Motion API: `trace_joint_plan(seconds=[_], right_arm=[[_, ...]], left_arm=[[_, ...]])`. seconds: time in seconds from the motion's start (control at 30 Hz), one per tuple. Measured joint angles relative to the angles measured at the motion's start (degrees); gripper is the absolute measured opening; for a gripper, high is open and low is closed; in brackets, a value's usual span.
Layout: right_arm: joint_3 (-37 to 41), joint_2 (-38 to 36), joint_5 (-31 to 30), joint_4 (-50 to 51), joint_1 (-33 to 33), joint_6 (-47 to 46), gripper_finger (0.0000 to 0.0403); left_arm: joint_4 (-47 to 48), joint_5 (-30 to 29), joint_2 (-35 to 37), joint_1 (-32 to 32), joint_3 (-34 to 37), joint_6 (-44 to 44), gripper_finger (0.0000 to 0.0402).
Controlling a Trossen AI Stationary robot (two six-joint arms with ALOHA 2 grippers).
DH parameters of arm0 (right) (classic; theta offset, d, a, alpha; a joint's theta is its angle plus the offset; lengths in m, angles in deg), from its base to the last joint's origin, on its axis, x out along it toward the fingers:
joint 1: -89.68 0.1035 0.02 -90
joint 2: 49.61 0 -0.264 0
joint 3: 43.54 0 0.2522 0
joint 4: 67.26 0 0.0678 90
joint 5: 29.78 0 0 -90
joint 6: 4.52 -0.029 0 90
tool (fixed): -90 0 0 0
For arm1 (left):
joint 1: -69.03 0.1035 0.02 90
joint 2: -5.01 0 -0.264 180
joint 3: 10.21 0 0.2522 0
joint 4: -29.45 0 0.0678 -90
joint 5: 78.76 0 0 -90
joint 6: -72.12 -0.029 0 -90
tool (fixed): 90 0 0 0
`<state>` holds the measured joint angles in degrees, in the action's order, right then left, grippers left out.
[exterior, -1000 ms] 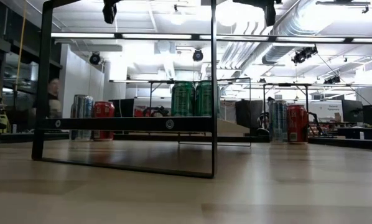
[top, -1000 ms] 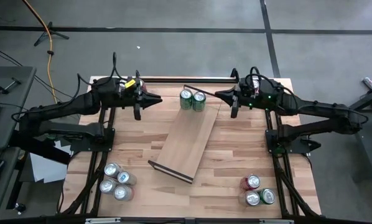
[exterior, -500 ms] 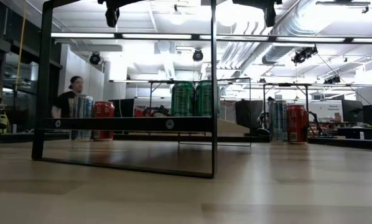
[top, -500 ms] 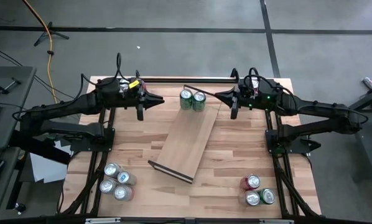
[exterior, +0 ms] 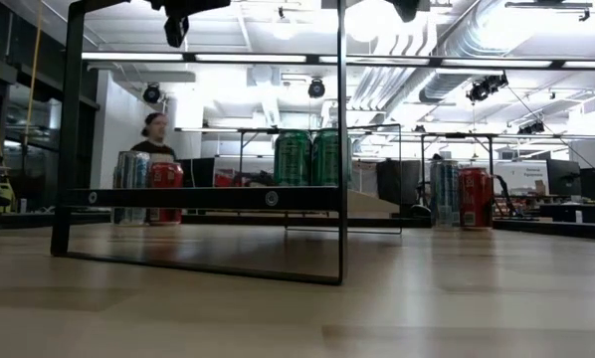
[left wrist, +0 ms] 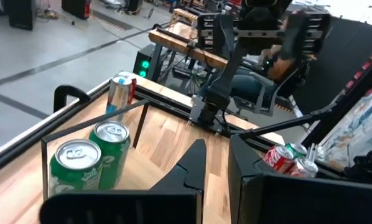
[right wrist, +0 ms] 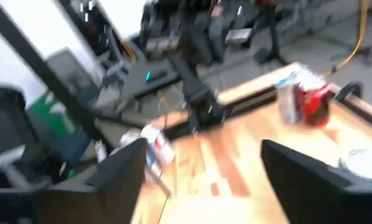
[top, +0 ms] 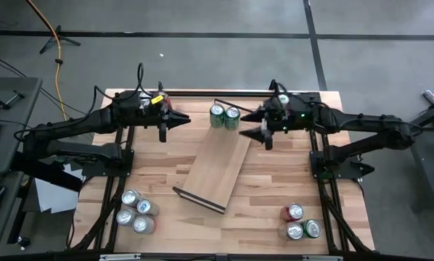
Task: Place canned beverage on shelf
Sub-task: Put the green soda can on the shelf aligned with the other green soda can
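The shelf (top: 217,163), a light-wood board with dark end rails, lies aslant on the table's middle. Two green cans (top: 225,116) stand upright on its far end and show in the low view (exterior: 311,159) and the left wrist view (left wrist: 93,155). My left gripper (top: 185,119) hovers shut, left of the cans and pointing toward them. My right gripper (top: 247,125) hovers open just right of the cans, its fingers (right wrist: 120,171) spread wide with nothing between them.
Several cans (top: 135,212) stand at the table's near left corner and three cans (top: 301,225) at the near right. The shelf's near rail (exterior: 203,198) stands across the low view. A person moves in the room behind the table.
My right gripper has opened wide and shifted toward the table's left and slightly nearer, closer to the green cans. The cans and shelf have kept still. A person has walked across the background.
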<state>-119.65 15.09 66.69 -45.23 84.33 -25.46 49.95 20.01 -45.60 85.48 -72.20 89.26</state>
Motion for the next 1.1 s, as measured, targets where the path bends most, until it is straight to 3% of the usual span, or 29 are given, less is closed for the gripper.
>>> trace_joint_plan(seconds=[0.1, 0.23, 0.47, 0.57, 0.73, 0.9, 1.1], right_arm=[[-4.9, 3.8, 0.0, 6.1, 2.4, 0.3, 0.0353], [-10.5, 7.6, -0.2, 10.4, 4.3, -0.2, 0.0385], [-16.0, 10.9, -0.1, 14.4, 5.1, -10.2, 0.0389], [-17.0, 11.1, 0.2, 18.8, 5.8, -14.6, 0.0389], [-19.3, 11.1, 9.4, 34.3, 9.2, -25.5, 0.0389], [-19.9, 11.0, 17.3, 52.3, 19.9, -37.9, 0.0389], [-19.4, 11.1, 13.9, 62.0, 40.5, -52.9, 0.0389]], left_arm=[[0.0, 0.2, 0.7, 0.0, 0.0, -1.7, 0.0001], [-0.1, 0.2, 1.9, 0.0, 0.0, -2.3, 0.0001], [-0.1, 0.3, 2.7, 0.0, 0.0, -1.9, 0.0001], [0.0, 3.0, 2.7, 0.0, 0.0, -1.3, 0.0001], [1.8, 7.0, 2.7, -0.1, 0.0, -1.0, 0.0001], [2.8, 6.2, 2.4, -0.9, 0.0, 0.6, 0.0001], [2.8, 6.0, 2.4, -1.2, 0.0, 1.9, 0.0001]])
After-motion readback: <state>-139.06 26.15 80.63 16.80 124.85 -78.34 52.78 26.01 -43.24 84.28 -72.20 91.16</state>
